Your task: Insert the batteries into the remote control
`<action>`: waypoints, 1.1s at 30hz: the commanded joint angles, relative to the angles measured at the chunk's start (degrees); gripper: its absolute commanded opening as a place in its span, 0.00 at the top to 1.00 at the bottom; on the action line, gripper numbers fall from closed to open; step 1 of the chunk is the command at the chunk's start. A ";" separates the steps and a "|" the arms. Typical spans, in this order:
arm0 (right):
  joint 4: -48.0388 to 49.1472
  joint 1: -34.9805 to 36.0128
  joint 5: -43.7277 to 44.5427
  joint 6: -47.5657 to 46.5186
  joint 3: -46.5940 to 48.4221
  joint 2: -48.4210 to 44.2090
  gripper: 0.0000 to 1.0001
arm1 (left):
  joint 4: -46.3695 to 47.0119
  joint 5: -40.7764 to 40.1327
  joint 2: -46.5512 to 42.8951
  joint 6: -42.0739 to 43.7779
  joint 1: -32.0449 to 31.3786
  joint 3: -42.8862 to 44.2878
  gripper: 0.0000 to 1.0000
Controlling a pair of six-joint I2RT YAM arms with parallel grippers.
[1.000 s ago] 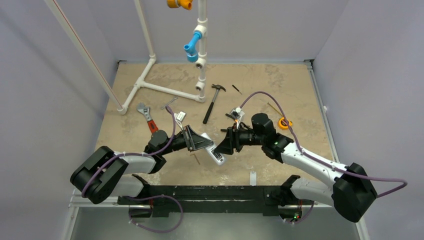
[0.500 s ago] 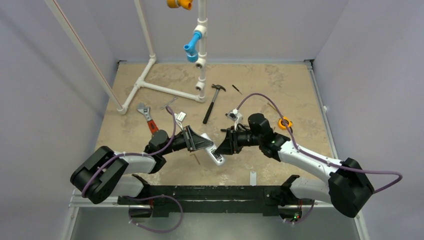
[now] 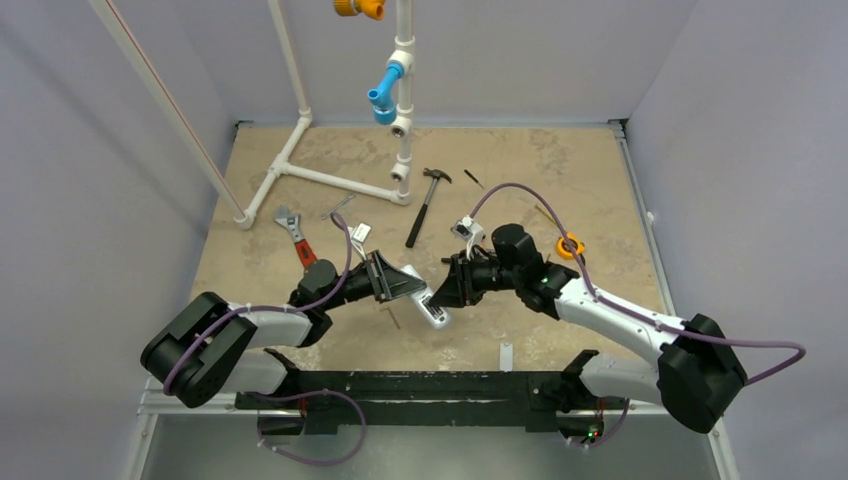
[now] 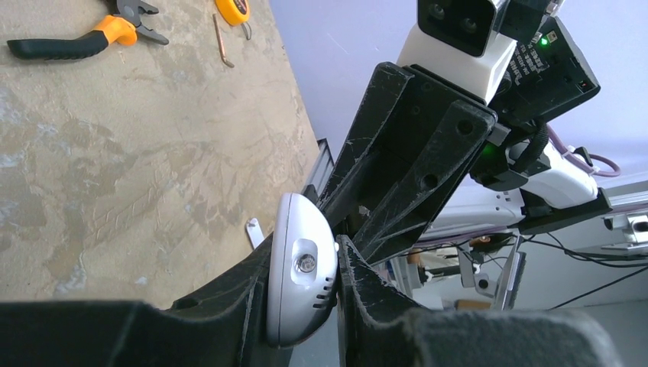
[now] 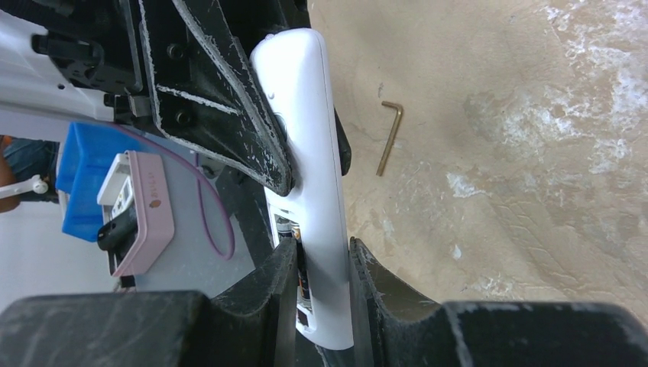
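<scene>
The left gripper [image 4: 304, 264] is pinching the remote control [image 5: 315, 168] near its grey-tipped end, with a finger pressing on either side. The right gripper [image 5: 319, 287] is clamping the opposite end, where the battery bay is showing open. The handset is hanging above the table [image 3: 560, 170], near its centre. A hex key [image 5: 390, 138] is lying just to its left, and a small white cover strip [image 3: 506, 355] is sitting nearer, to the right.
</scene>
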 commanded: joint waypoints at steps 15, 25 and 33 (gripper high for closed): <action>2.47 -0.54 4.51 -2.86 -2.30 -7.58 0.54 | 4.17 2.10 -0.34 0.00 -0.31 1.96 1.00; 5.75 -0.54 -2.78 -2.20 -2.94 -5.16 0.44 | 4.68 2.18 0.18 -0.08 -0.24 1.91 1.00; 4.48 -0.54 -3.36 -2.90 -2.24 -2.61 0.43 | 5.03 2.18 0.56 -0.10 -0.26 1.97 1.00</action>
